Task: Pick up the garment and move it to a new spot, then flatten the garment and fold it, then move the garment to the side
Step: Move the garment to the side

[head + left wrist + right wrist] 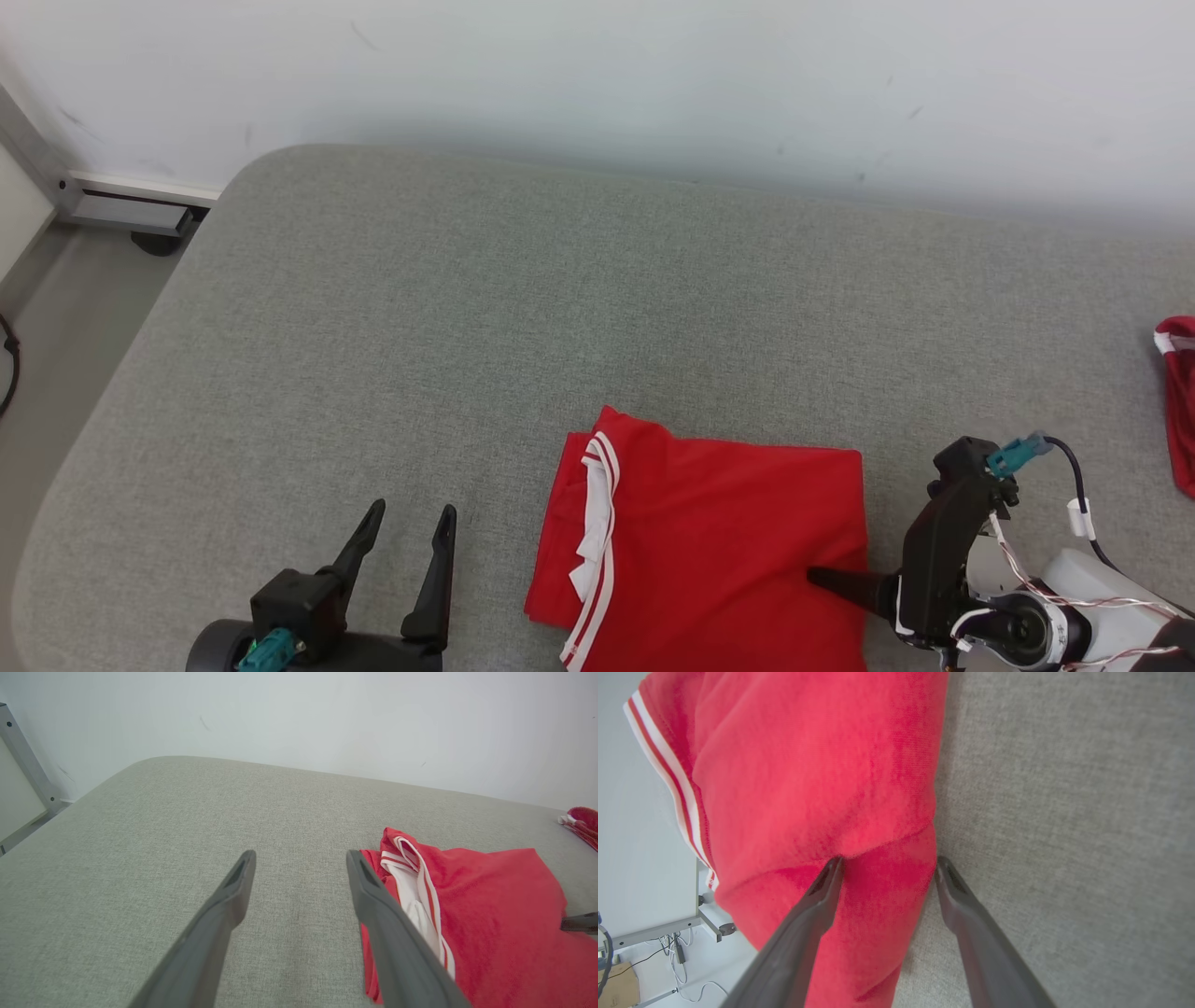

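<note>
In the head view, the red garment point(728, 541) lies folded at the front edge of the grey pad point(467, 308), a bit right of the middle. Its white stripes are on its left side. Your left gripper point(413, 509) waits just beside it on the left, fingers spread wide, holding nothing. Your right gripper point(822, 579) reaches in from the right, with a finger lying on the red cloth. Another red cloth point(1178, 401) sits at the pad's right edge, well apart.

In the left wrist view, the left gripper point(301, 855) points across bare pad, and the garment point(490, 914) is next to its right finger.

In the right wrist view, the right gripper point(888, 862) is spread over the garment's point(808, 774) edge. One finger is on the cloth and the other is at its side on the pad point(1064, 812). It is not pinching yet.

The folding looks done to me, so I think you are starting the move to the side. Next, pinch all the layers together, and drag the garment with the right gripper alone, so the fold stays neat.
</note>
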Controlling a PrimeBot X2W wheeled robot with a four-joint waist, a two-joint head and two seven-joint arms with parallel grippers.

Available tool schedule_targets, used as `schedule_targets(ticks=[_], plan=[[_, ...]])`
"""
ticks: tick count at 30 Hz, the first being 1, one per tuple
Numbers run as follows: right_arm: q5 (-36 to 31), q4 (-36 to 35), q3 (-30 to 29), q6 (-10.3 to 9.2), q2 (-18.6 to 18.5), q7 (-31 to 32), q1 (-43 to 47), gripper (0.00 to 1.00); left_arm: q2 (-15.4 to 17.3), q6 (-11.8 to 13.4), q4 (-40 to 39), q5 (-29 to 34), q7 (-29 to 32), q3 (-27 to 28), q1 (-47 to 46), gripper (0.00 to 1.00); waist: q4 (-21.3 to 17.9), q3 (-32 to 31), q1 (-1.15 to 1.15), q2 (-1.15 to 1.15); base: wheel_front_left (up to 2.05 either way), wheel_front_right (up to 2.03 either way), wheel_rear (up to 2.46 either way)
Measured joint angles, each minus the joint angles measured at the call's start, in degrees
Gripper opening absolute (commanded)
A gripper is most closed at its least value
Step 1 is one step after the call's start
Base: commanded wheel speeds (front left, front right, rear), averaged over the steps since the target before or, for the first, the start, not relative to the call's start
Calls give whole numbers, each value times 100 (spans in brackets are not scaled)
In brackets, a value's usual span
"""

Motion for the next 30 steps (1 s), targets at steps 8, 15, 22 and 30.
schedule_targets(ticks=[8, 15, 22, 30], plan=[[-15, 230, 33, -4, 148, 97, -86, 0, -92, 1, 30, 78, 0, 115, 0, 100, 16, 35, 0, 0, 0, 0, 0], [-15, 297, -20, -4, 164, 103, -190, 0, -107, 1, 65, 130, 0, 263, 15, 100, -7, 26, 0, 0, 0, 0, 0], [-16, 298, -198, -7, 14, 144, -531, 0, -112, 1, 87, 166, 1, 302, 44, 100, -103, -21, 0, 1, 0, 0, 0], [-115, 505, -367, -25, -345, 363, -1128, 0, -154, 2, 37, 214, 12, 279, 44, 100, -190, 30, 0, 0, 0, 0, 0]])
